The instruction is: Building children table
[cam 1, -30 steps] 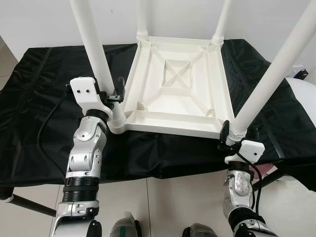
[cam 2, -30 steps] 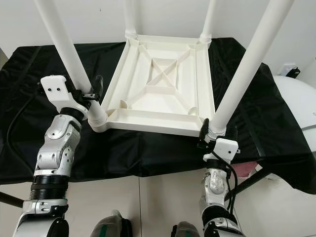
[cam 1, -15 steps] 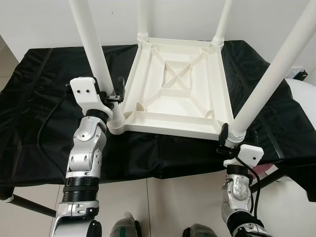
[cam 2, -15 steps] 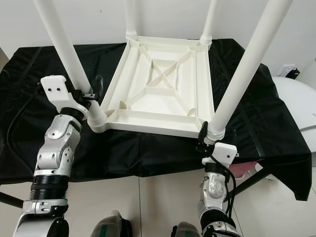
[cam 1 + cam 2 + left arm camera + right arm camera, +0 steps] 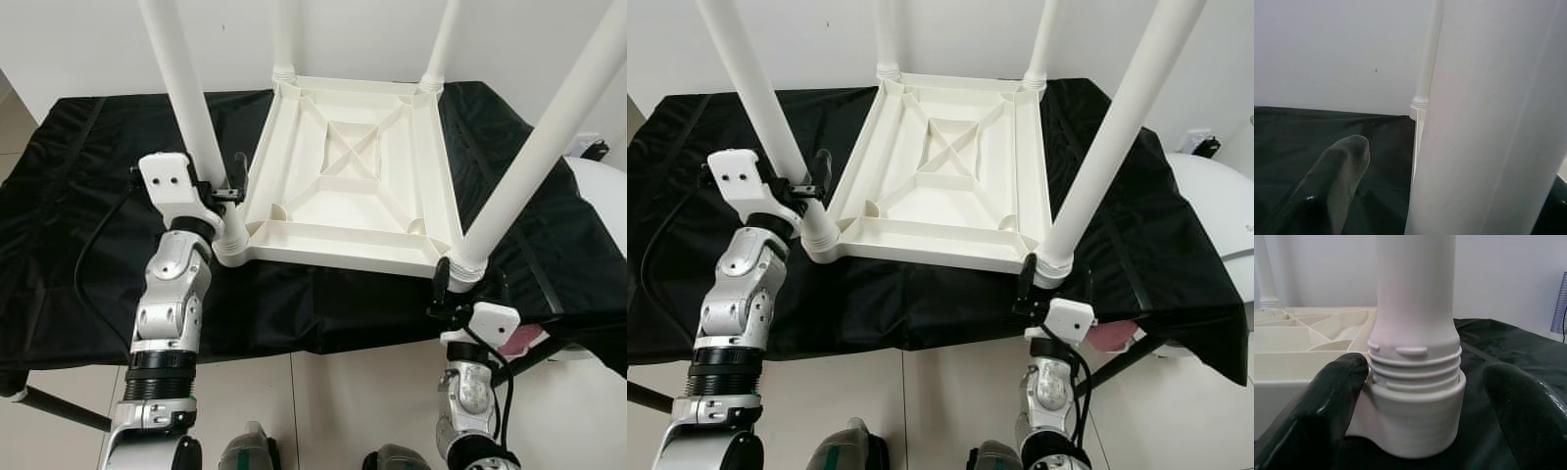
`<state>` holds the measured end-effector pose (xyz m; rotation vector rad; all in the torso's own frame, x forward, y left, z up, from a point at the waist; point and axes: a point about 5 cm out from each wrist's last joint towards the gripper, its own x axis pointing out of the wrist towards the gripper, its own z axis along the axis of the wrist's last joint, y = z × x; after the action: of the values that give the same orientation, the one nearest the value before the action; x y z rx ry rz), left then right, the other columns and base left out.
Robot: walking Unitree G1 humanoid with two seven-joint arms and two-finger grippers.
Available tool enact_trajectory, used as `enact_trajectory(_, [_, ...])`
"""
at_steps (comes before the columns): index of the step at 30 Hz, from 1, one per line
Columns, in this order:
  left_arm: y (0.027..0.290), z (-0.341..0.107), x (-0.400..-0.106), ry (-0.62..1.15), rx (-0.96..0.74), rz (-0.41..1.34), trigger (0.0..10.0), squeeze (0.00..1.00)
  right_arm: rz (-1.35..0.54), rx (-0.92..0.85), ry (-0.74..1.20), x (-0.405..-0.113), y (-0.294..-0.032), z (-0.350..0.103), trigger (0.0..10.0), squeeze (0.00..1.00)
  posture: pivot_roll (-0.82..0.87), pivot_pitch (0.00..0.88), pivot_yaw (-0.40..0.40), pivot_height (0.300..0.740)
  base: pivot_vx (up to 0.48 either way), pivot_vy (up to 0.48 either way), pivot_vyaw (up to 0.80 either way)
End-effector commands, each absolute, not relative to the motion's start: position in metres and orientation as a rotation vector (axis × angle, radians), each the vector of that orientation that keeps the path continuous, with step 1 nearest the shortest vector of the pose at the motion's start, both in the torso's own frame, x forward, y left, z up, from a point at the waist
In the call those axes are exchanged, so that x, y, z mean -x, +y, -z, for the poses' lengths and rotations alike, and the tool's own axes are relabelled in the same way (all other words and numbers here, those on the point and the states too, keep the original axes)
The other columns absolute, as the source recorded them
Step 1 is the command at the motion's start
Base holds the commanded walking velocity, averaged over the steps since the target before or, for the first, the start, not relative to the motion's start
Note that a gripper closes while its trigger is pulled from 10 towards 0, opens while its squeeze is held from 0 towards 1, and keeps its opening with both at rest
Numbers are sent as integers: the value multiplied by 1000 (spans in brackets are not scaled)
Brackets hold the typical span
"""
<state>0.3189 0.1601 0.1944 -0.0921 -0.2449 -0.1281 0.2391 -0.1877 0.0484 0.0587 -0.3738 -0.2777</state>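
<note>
four white legs rise from the upturned table top (image 5: 353,171), which lies on a black cloth (image 5: 88,196). the right gripper (image 5: 1415,396) stands open around the threaded base of the near right leg (image 5: 534,166), one finger (image 5: 1327,396) touching the socket, the other apart. the left gripper (image 5: 227,186) is at the near left leg (image 5: 191,108); i cannot tell whether it clamps.

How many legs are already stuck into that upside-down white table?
4. One stands at each corner: near left by the left gripper, near right above the right gripper, far left, far right.
</note>
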Motion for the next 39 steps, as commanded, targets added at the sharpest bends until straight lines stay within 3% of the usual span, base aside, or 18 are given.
enact_trajectory(1, [161,-191,-318,-230,101,127,10000,1000,-153,-65,-527,-372,-135,-255,10000,1000,-50,199,9,740,0,0,0])
enact_trajectory(12, [161,-191,-318,-230,101,127,10000,1000,-153,-65,-527,-372,-135,-255,10000,1000,-50,199,9,740,0,0,0])
enact_trajectory(13, [161,-191,-319,-230,97,125,10000,1000,-154,-67,-528,-372,-135,-255,10000,1000,-50,0,0,740,0,0,0])
enact_trajectory(14, [165,-190,-311,-226,33,171,10000,0,-135,-51,-581,-370,-143,-260,10000,0,-52,0,0,740,0,0,0])
enact_trajectory(18, [170,-190,-301,-215,-62,247,10000,0,-114,-16,-670,-370,-158,-275,10000,0,-53,0,0,740,0,0,0])
enact_trajectory(39, [175,-192,-302,-211,-77,247,10000,0,-100,-29,-727,-366,-158,-288,10000,0,-57,0,0,740,0,0,0])
